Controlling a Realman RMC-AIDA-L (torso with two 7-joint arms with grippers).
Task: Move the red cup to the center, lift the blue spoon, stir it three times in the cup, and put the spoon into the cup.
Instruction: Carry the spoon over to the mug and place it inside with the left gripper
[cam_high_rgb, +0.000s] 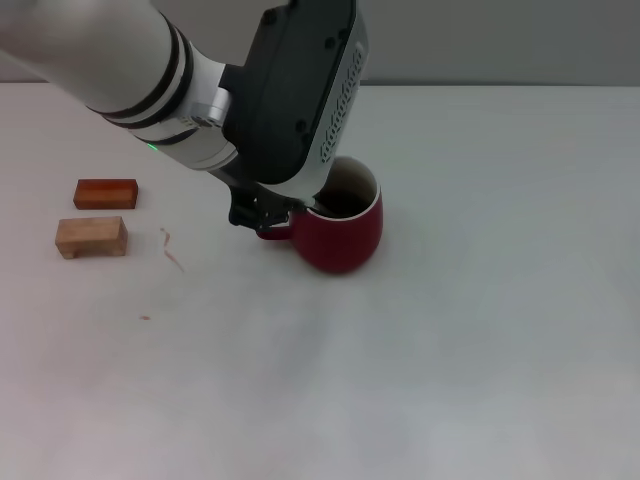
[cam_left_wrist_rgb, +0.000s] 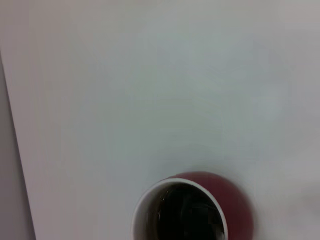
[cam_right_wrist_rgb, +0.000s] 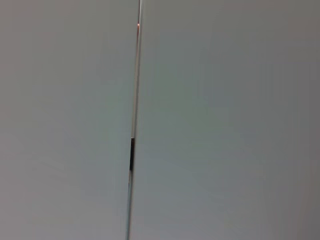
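Observation:
The red cup (cam_high_rgb: 342, 232) stands upright on the white table near the middle of the head view, its dark inside showing. Its handle (cam_high_rgb: 272, 232) points toward my left arm. My left gripper (cam_high_rgb: 266, 214) reaches down from the upper left and is at the cup's rim. The left wrist view looks down into the cup (cam_left_wrist_rgb: 235, 200), with its pale rim (cam_left_wrist_rgb: 145, 197) showing. The blue spoon is out of view. My right gripper is not in view; the right wrist view shows only grey surfaces with a thin upright seam between them.
A reddish-brown wooden block (cam_high_rgb: 105, 193) and a pale wooden block (cam_high_rgb: 91, 236) lie on the table (cam_high_rgb: 480, 340) at the left. Small reddish marks (cam_high_rgb: 172, 250) lie beside them. The table's far edge runs along the back.

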